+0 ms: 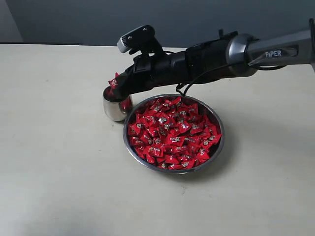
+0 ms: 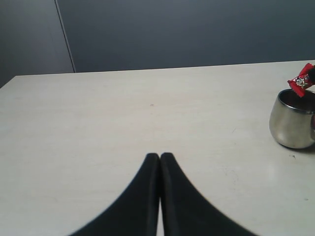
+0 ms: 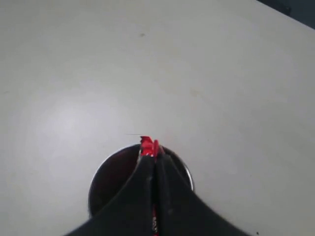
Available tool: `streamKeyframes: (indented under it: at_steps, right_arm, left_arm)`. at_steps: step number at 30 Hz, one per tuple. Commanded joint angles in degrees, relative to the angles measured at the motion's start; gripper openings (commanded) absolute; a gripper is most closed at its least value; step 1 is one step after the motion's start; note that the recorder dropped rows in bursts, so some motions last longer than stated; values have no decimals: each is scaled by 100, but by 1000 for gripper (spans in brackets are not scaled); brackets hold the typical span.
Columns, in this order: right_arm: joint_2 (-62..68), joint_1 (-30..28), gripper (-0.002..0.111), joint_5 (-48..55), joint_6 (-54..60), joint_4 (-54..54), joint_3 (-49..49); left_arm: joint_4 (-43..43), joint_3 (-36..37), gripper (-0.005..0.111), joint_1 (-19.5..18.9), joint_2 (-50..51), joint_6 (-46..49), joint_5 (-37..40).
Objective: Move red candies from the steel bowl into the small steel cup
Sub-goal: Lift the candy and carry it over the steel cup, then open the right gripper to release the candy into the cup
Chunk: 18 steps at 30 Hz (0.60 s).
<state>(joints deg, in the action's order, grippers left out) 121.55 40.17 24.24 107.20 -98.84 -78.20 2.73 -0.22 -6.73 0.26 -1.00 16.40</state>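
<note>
Currently held: one red candy [image 1: 113,82], pinched by its wrapper edge in the tips of the right gripper [image 3: 155,151], directly above the mouth of the cup [image 1: 115,109].
Why there: by my reading, it is centred over the cup so it can fall straight in once the jaws part. Gripping only the wrapper's edge leaves most of the candy hanging free.
Right arm [image 1: 206,59] pose: stretched long and low toward the cup, passing over the far rim of the bowl [image 1: 220,147], with the wrist tipped down so the tips point into the cup.
Bowl: right beside the cup. I cannot tell whether the two rims touch. Probably set close to keep each carry short.
Other candies [image 1: 172,132]: heaped in the bowl, filling it.
Cup contents: the inside is dark, and I cannot tell how many lie in it.
Left gripper [image 2: 160,156]: jaws pressed together on nothing, over the bare table [image 2: 98,123], well apart from the cup. It seems parked clear of the work.
</note>
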Motion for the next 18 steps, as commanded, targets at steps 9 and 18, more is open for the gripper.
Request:
streamKeyframes:
  at_steps: [9, 18]
  right_arm:
    - [-6, -4, -1, 213, -442, 603, -40]
    - [-6, -4, 18, 192, -629, 747, -40]
  left_arm:
    - [-16, 22, 0, -3, -26, -9, -11]
    - [-16, 22, 0, -3, -26, -9, -11]
